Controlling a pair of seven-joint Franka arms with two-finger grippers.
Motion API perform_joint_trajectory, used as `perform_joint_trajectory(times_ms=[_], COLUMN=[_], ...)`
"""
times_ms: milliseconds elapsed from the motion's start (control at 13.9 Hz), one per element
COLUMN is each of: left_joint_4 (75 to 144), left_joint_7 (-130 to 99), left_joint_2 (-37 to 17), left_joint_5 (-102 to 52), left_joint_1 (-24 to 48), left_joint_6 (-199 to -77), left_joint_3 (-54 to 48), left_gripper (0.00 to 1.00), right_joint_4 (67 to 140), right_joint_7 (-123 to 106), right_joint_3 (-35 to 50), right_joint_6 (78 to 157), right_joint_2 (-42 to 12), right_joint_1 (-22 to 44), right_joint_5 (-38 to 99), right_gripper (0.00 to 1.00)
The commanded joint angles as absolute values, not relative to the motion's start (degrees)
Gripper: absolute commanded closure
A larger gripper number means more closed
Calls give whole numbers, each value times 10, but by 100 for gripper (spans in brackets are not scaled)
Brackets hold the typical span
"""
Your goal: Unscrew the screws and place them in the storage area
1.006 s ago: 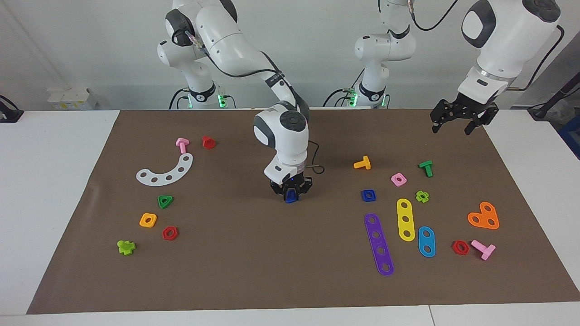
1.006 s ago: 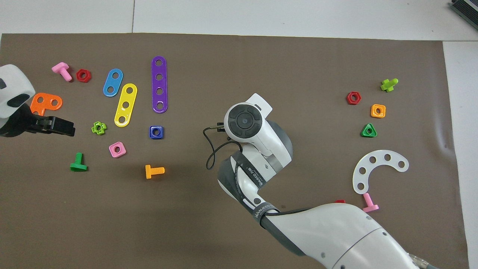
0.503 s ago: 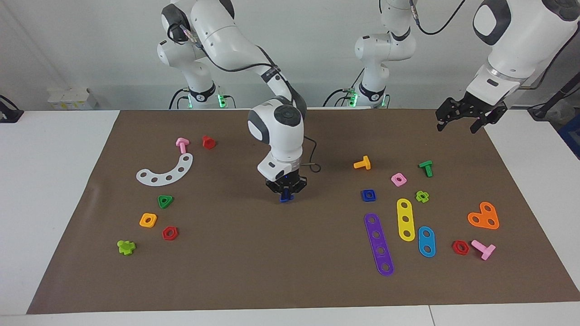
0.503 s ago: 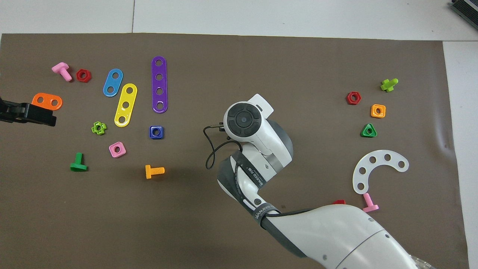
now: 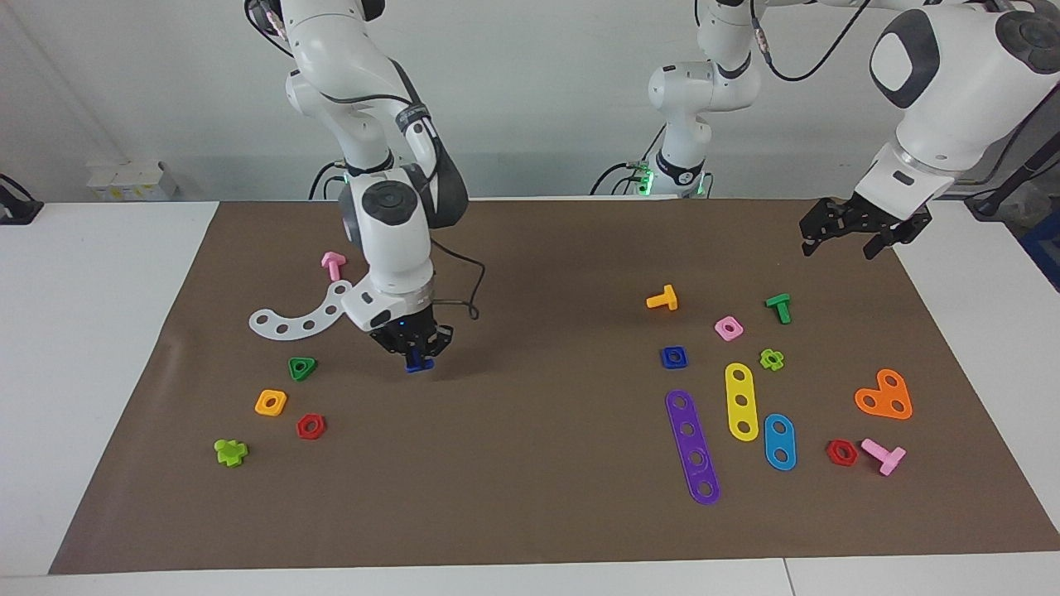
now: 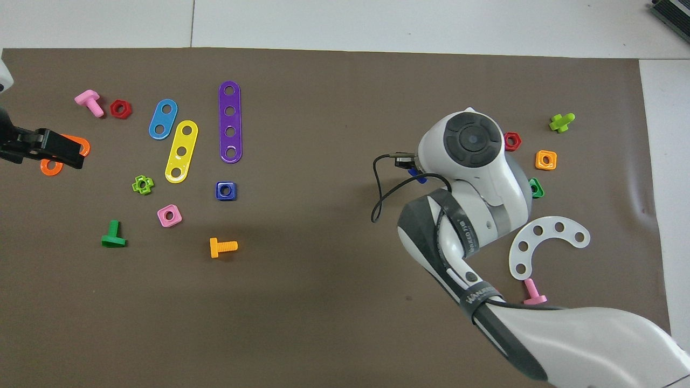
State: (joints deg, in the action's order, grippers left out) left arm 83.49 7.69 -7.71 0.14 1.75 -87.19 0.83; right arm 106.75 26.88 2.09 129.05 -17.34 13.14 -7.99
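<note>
While clamped in the right tool (image 5: 416,354), blue screw (image 5: 416,362) over mat near white strip (image 5: 302,314); left tool (image 5: 857,236) apart.

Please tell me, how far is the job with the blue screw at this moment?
Done: the blue screw is off its nut and carried; the right gripper holds it just above the mat, beside the white curved strip of the storage area. In hand: bringing it down there. Left: setting it on the mat and letting go. The left gripper waits, open, over the mat's edge at its own end.
</note>
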Motion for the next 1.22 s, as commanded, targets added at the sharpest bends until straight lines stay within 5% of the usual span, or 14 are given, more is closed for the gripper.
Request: perform_joint_trajectory(times_ms=[0, 431, 503, 575, 647, 1150], left_joint_4=[858, 872, 872, 872, 871, 871], left_joint_7=[70, 69, 69, 69, 69, 71], left_joint_2=[-62, -53, -53, -53, -53, -53], left_joint_5=[17, 17, 17, 17, 17, 17], left_joint_1=[14, 12, 12, 13, 14, 12], left_joint_6=[-885, -886, -885, -885, -886, -887], left_joint_3=[4, 4, 4, 4, 4, 4], left_gripper=[0, 0, 0, 0, 0, 0], right_joint_4=[1107, 1183, 1183, 1179, 1177, 1117], right_joint_7=[251, 186, 184, 185, 187, 180], right_joint_3=[29, 30, 30, 30, 30, 30], right_joint_6=[1308, 1377, 1377, 1376, 1376, 1281], right_joint_2=[-158, -156, -157, -157, -157, -74], right_joint_1=[88, 34, 28, 30, 30, 25], right_joint_5=[-80, -55, -55, -55, -55, -54], right_gripper=[100, 100, 72, 26, 6, 3])
